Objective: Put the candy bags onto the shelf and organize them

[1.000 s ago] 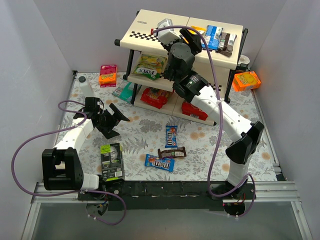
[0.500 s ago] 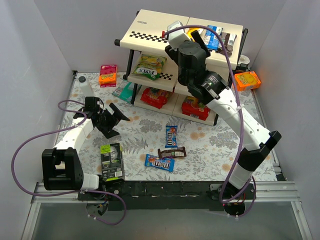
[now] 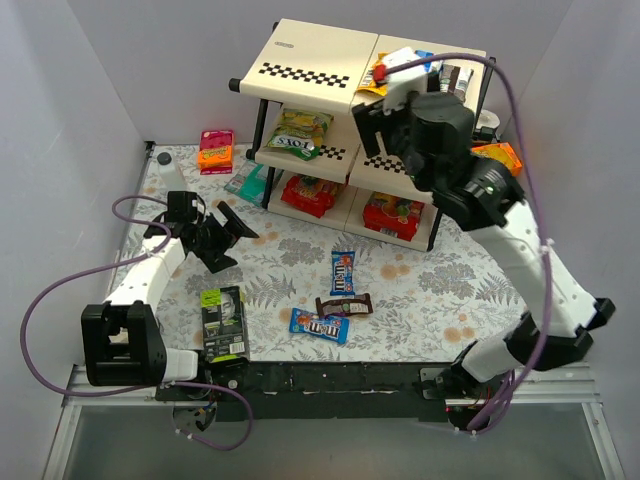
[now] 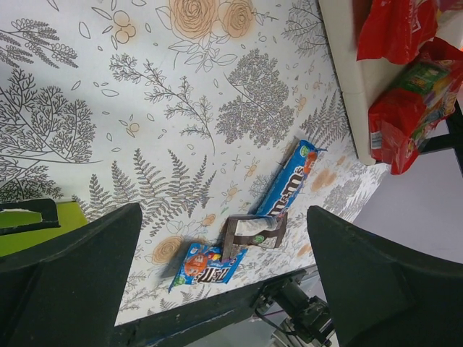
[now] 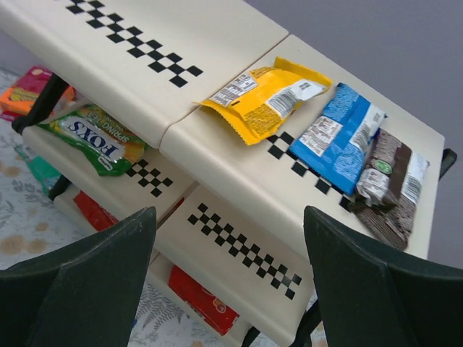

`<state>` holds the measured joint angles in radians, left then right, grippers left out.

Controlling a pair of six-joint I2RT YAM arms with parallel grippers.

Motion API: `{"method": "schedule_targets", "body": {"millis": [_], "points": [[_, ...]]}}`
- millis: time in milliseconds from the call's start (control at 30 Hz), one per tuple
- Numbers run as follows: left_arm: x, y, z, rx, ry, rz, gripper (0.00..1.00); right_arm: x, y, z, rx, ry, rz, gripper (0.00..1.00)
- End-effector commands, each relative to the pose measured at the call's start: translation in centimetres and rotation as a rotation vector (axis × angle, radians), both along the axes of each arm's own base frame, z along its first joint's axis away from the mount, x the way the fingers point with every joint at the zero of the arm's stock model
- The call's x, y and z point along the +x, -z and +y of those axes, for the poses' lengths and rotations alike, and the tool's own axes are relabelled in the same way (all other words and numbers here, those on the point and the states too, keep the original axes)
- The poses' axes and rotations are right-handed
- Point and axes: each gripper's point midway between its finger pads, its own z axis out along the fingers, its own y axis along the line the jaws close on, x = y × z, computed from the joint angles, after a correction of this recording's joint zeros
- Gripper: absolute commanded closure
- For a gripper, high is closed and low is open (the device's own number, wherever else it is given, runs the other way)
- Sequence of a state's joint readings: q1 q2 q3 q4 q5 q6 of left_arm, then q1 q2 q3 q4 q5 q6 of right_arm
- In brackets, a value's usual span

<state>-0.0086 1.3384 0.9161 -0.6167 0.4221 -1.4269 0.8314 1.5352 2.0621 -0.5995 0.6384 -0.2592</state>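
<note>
The shelf [image 3: 300,60] stands at the back. On its top tier lie a yellow bag [image 5: 264,97], a blue bag [image 5: 338,137] and dark brown bars [image 5: 387,184]. A green-yellow Fox's bag [image 3: 299,133] is on the middle tier and red bags [image 3: 310,193] on the lowest. My right gripper [image 3: 378,130] hovers open over the shelf's right half, holding nothing. On the table lie a blue M&M's bag [image 3: 343,272], a brown bar [image 3: 344,305] and a second M&M's bag [image 3: 320,325]. My left gripper [image 3: 222,235] is open above the table's left side.
A teal bag [image 3: 246,183] leans by the shelf's left leg. Orange boxes sit at the back left [image 3: 215,150] and to the right of the shelf [image 3: 495,160]. A black-and-green carton [image 3: 222,322] lies near the left arm's base.
My right arm has swung right and back from the middle of the shelf top, its jaws spreading wider. The left arm has hardly moved.
</note>
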Motion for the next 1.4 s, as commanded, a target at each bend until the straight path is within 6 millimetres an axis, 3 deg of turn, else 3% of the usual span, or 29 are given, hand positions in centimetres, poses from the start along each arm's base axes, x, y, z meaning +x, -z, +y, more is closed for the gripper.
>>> {"method": "schedule_targets", "body": {"millis": [0,67,167,267,400,433,500,533,633,667,733,767,1000,1100,1367], "points": [[0.9,-3.0,0.2,0.012,0.016,-0.122,0.02,-4.1,-4.5,-3.6,0.24,-0.012,-0.069,0.11],[0.8,-3.1,0.1,0.008,0.023,-0.135,0.02,-5.5,-4.7,-4.8,0.268,-0.017,-0.065,0.11],[0.6,-3.1,-0.4,-0.017,0.043,-0.14,0.02,-7.0,-2.8,-5.5,0.253,-0.042,-0.004,0.11],[0.4,-2.9,-1.1,-0.032,0.069,-0.15,0.02,-8.3,0.4,-6.1,0.224,-0.045,0.102,0.11],[0.1,-2.5,-2.6,-0.044,0.12,-0.153,0.02,-10.6,6.3,-5.8,0.19,-0.096,0.284,0.14],[0.1,-2.4,-2.9,-0.045,0.129,-0.158,0.02,-10.9,9.5,-5.3,0.156,-0.105,0.353,0.15],[-0.3,-1.9,-4.0,-0.048,0.155,-0.145,0.02,-12.3,11.4,-4.8,0.198,-0.152,0.413,0.17],[-0.3,-1.6,-4.4,-0.047,0.164,-0.139,0.02,-12.7,15.1,-4.5,0.161,-0.155,0.486,0.18],[-0.8,-0.8,-6.1,-0.041,0.205,-0.121,0.02,-14.3,19.1,-3.4,0.154,-0.229,0.582,0.27],[-1.0,-0.5,-6.8,-0.038,0.22,-0.115,0.02,-14.7,22.4,-3.3,0.118,-0.226,0.647,0.31],[-1.2,0.1,-7.5,-0.036,0.23,-0.101,0.02,-15.0,24.9,-3.4,0.114,-0.202,0.693,0.39],[-1.4,0.3,-8.1,-0.036,0.245,-0.098,0.02,-15.1,27.5,-3.2,0.101,-0.2,0.726,0.42],[-2.2,2.3,-10.6,-0.027,0.302,-0.056,0.02,-15.3,36.6,-1.9,0.037,-0.175,0.886,0.47],[-3.0,3.0,-11.8,-0.011,0.342,-0.042,0.02,-15.4,39.1,-1.2,-0.003,-0.182,0.946,0.49],[-5.5,4.8,-13.7,0.003,0.442,0.014,0.04,-15.9,43.2,0.2,-0.052,-0.229,1.061,0.52]]}}
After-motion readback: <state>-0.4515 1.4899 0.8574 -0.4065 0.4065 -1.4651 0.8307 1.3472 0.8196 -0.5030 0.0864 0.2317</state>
